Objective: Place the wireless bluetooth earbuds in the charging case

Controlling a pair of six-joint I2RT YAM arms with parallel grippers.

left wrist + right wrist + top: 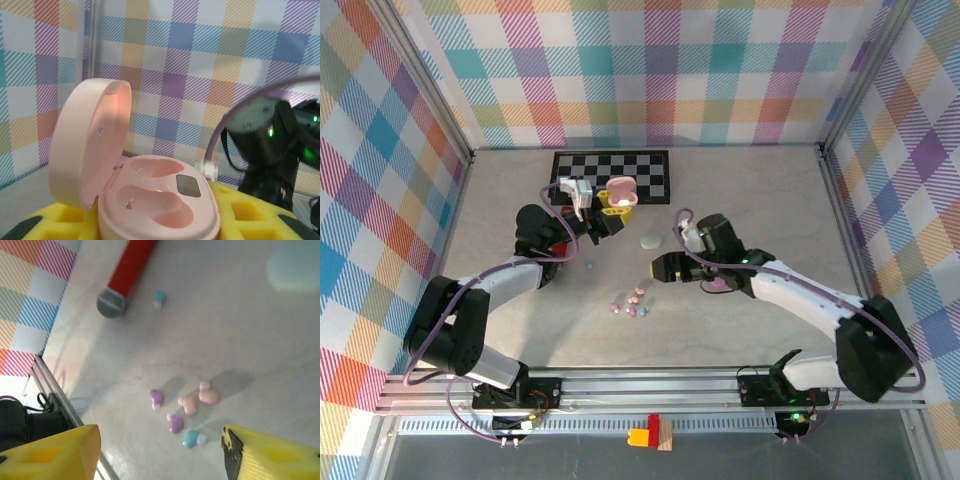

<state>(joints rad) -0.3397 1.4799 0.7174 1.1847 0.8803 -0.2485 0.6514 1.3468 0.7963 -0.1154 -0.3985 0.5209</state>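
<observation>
Top view: the step in hand looks like picking the first bud, none seated yet. The left gripper (603,210), upper centre, is clamped on the pink pebble-shaped plastic charging case (620,192), lid up, just in front of the black-and-white checkerboard mat (650,165). The right gripper (665,268), right of centre, carries nothing. The tiny pastel bean-shaped earbuds (631,303) lie in a loose cluster on the beige table (520,330), below-left of that gripper. One stray blue earbud (588,264) lies apart, further left. A closed mint pebble-shaped case (650,240) lies between the two grippers.

Left wrist view: the pink case (160,200) is bottom centre, lid hinged up to the left, both moulded wells empty. The left gripper (155,227) has yellow foam pads (60,222) flanking the case base on both sides, apparently touching, so it's closed on it.

Right wrist view: the right gripper (161,452) has yellow fingers (50,455) in the lower corners, spread wide, empty. The earbud cluster (185,412) lies between and just above them: two lilac, two pink, one blue. A red bar with a grey round end (127,267) is upper left, with the stray blue bud (159,297) beside it. The mint case (295,270) is blurred, upper right.

Next, my read: centre on one pink bud, descend, close gently. The buds lie close together, so neighbours could get nudged, and being small and rounded, one could squirt out.
</observation>
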